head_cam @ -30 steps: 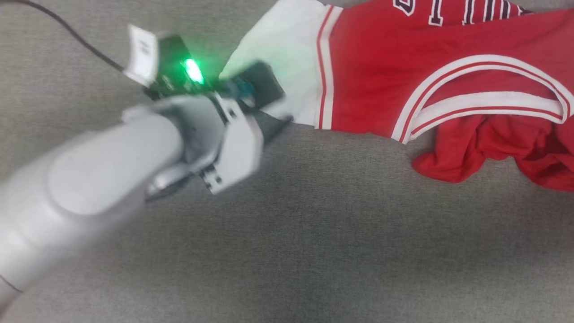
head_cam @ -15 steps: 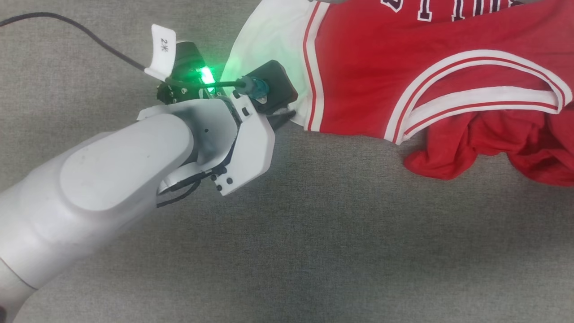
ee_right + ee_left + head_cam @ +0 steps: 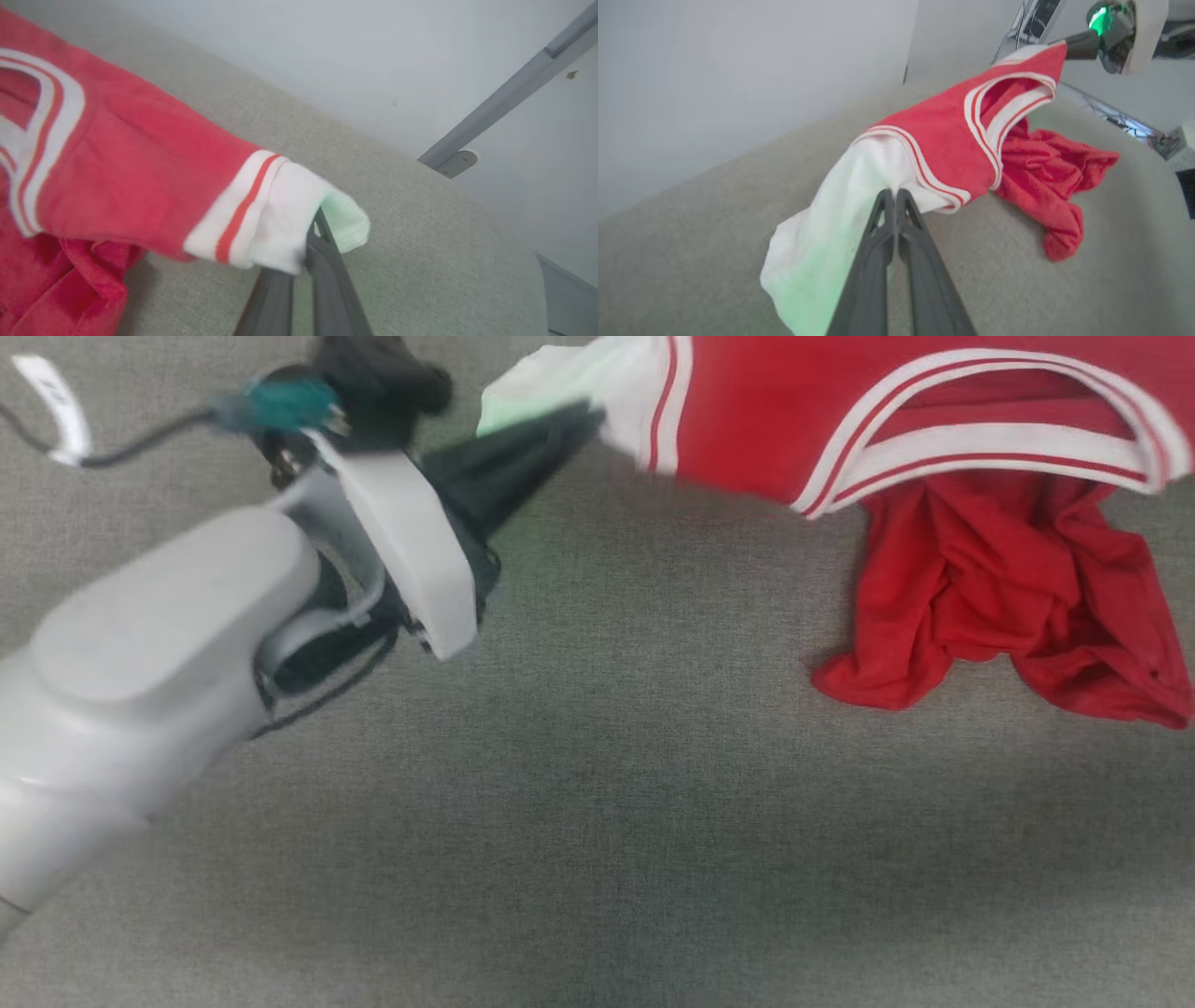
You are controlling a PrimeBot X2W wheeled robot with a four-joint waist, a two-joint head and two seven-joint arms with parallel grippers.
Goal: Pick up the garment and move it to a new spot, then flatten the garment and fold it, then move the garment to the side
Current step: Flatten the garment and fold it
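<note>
The garment point(image 3: 747, 420), a red jersey with white sleeves and striped trim, is held up by both sleeves above the grey fabric surface point(image 3: 597, 803). My left gripper point(image 3: 590, 415) is shut on the near white sleeve point(image 3: 840, 210), with its two dark fingers point(image 3: 878, 261) pressed together. In the right wrist view my right gripper point(image 3: 316, 221) is shut on the other white sleeve point(image 3: 280, 210). That gripper point(image 3: 1066, 44) also shows far off in the left wrist view. The bunched red body point(image 3: 980, 607) hangs down onto the surface. The lettering is out of view.
A black cable with a white tag point(image 3: 56, 401) trails from my left wrist at the upper left. A pale wall point(image 3: 738, 70) rises behind the surface, and a grey metal bar point(image 3: 504, 102) crosses it on the right.
My left gripper has turned and risen with the white sleeve. The shoulder line has come up off the surface, and the red body now hangs lower beneath it. The picture is blurred with motion.
</note>
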